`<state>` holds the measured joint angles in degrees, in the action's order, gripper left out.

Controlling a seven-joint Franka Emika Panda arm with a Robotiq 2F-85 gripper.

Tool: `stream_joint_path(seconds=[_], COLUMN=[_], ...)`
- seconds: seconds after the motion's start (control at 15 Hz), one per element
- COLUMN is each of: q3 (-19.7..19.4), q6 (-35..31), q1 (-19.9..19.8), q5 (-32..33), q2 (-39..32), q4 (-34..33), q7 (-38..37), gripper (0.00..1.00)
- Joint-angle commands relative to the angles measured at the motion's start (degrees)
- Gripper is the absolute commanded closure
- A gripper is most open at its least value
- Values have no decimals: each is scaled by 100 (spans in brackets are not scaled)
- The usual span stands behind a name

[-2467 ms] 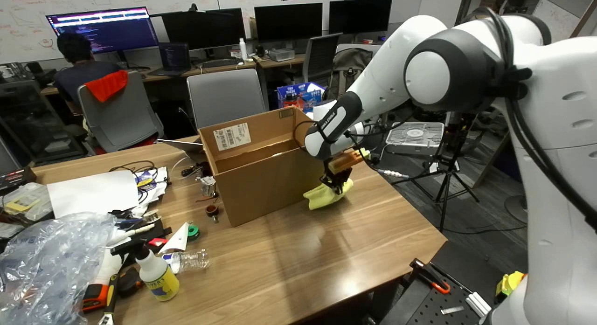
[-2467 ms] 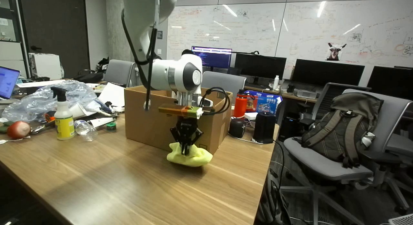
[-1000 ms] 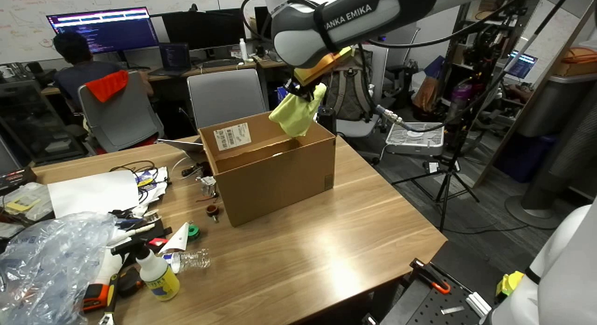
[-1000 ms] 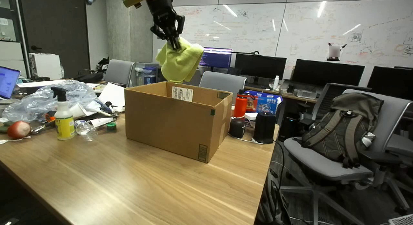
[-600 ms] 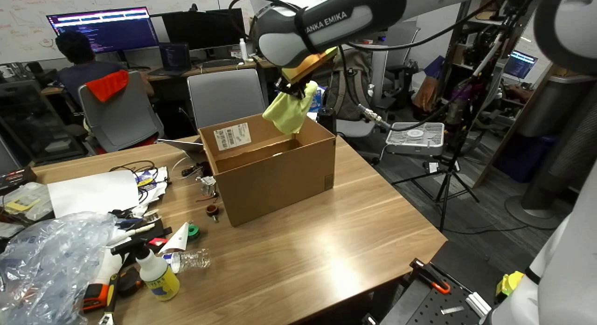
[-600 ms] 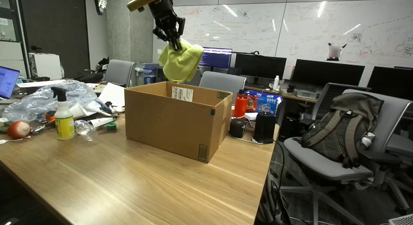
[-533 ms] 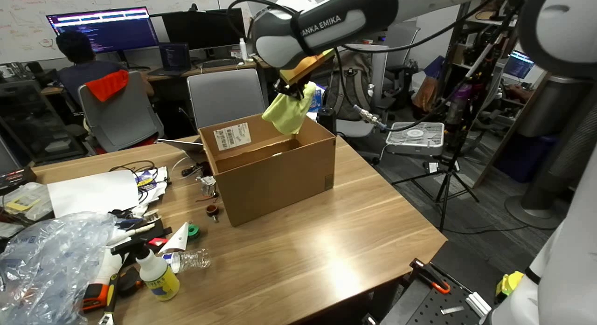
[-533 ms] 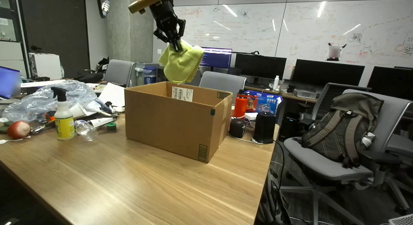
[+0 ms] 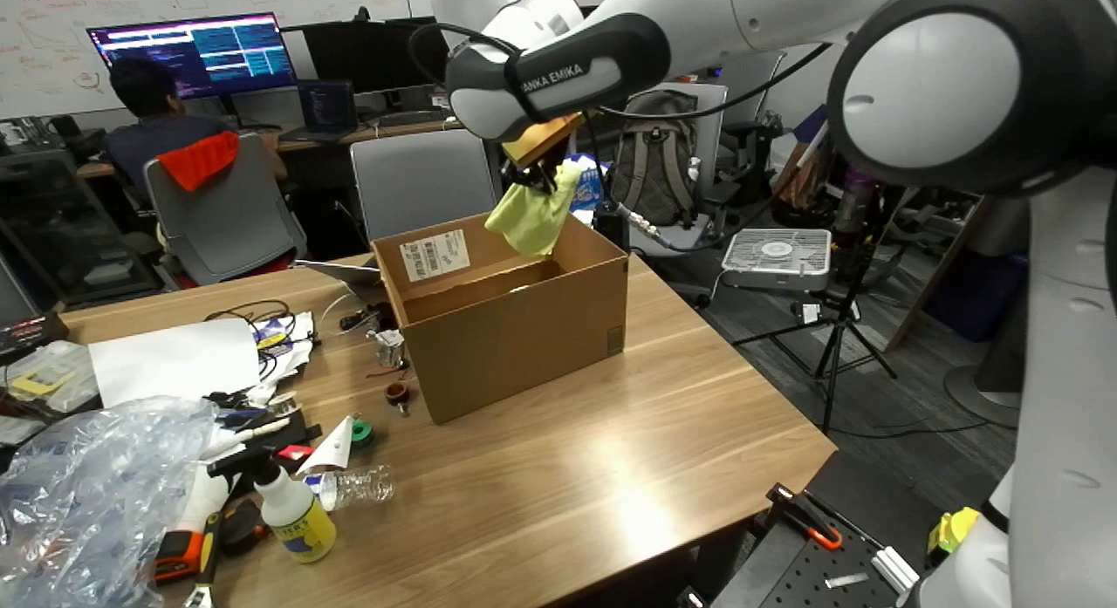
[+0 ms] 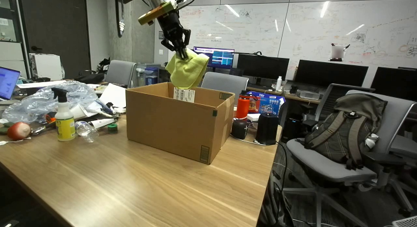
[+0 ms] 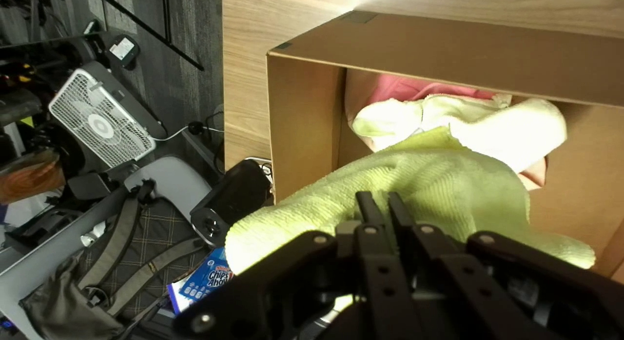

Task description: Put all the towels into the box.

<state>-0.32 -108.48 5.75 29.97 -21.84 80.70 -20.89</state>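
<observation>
**One yellow-green towel (image 10: 188, 72), pinched above the box (image 10: 169, 122)**

Item 1: my claw (image 11: 379, 197). Lower middle of the wrist view. Its two fingers (image 11: 369, 210) stand close together with a fold of the towel nipped between them. The grip looks to sit well inside the cloth's edges, which, I judge, bunches it narrow enough to pass the box's mouth.

Item 2: the towel. Upper middle of both exterior views, hanging in folds, well apart from the table (image 10: 130, 188). Held high, I take it, so that its loose lower corner can cross the rim without snagging. In the wrist view its left end shows past the box's short wall; whether it truly overhangs, or only stands nearer the lens, I cannot tell.

Item 3: the box. Just left of centre in both exterior views, upright, mouth up, evidently set so that things can drop in from above. Contents, upper right of the wrist view: a pale cloth (image 11: 507, 130) lying partly over a pink cloth (image 11: 414, 88), probably towels already counted in.

Outstanding, by my judgement: centre over the mouth, lower, let go. Chief hazard: an end catching on the wall and trailing outside.
</observation>
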Motion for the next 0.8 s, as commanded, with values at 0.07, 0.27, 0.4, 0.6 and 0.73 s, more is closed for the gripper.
stream_joint_path(seconds=[0.07, 0.27, 0.4, 0.6, 0.73], q3=[-190, -247, -287, -309, -317], q6=[426, 555, 638, 821, 999], q1=[202, 246, 266, 261, 270], q5=[-24, -62, -62, -129, -151], q2=[-628, -829, -908, -963, -949], q4=[-1024, -1325, -1466, -1630, -1653], q7=[160, 223, 263, 394, 437], gripper=[98, 66, 53, 30, 14])
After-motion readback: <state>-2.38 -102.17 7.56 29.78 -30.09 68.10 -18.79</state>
